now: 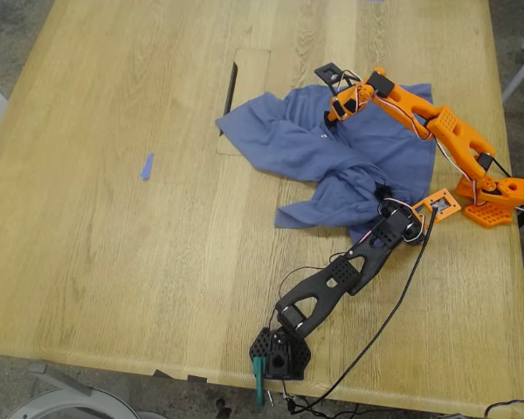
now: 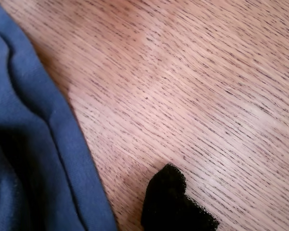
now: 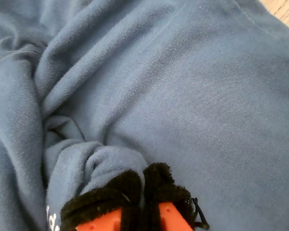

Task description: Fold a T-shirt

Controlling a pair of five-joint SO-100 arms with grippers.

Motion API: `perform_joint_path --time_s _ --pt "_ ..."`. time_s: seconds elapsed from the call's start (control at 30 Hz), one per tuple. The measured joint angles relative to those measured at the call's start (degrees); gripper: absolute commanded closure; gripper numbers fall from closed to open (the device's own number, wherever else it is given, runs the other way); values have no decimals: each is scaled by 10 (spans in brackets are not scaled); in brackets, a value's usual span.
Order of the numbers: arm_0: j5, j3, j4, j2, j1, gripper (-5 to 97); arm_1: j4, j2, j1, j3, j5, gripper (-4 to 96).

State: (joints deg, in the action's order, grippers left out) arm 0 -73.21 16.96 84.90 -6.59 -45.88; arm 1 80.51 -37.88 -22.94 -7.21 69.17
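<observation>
The slate-blue T-shirt (image 1: 332,153) lies crumpled on the wooden table (image 1: 113,262), right of centre in the exterior view. My second gripper (image 1: 334,112), the orange one, is down on the shirt's far part. In the second wrist view (image 3: 143,180) its black pads are together on a bunched fold of the T-shirt (image 3: 183,86). My first gripper (image 1: 384,199), the black one, sits at the shirt's near bunched part. The first wrist view holds only one black fingertip pad (image 2: 176,202) over bare wood beside the T-shirt's hem (image 2: 33,144), so its jaws are unclear.
A small blue scrap (image 1: 147,166) lies toward the exterior view's left. A dark slot (image 1: 231,87) with a rectangular hatch sits at the shirt's far left corner. The orange arm's base (image 1: 493,196) stands at the right edge, the black arm's base (image 1: 279,353) at the near edge, with a cable (image 1: 393,314) trailing.
</observation>
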Motion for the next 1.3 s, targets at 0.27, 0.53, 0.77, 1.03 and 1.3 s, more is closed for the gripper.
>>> perform_joint_path --time_s 0.27,0.53,0.77,1.03,1.3 --pt "26 0 -33 41 1 444 51 0 0 70 -3 913" --pt "21 0 -43 62 13 524 84 1 0 108 -4 913" --pt "12 3 -32 64 20 455 88 1 0 108 -1 913" --pt "18 4 -20 63 27 508 85 5 0 108 -1 913" --pt "42 4 -17 63 50 622 83 6 0 108 -1 913"
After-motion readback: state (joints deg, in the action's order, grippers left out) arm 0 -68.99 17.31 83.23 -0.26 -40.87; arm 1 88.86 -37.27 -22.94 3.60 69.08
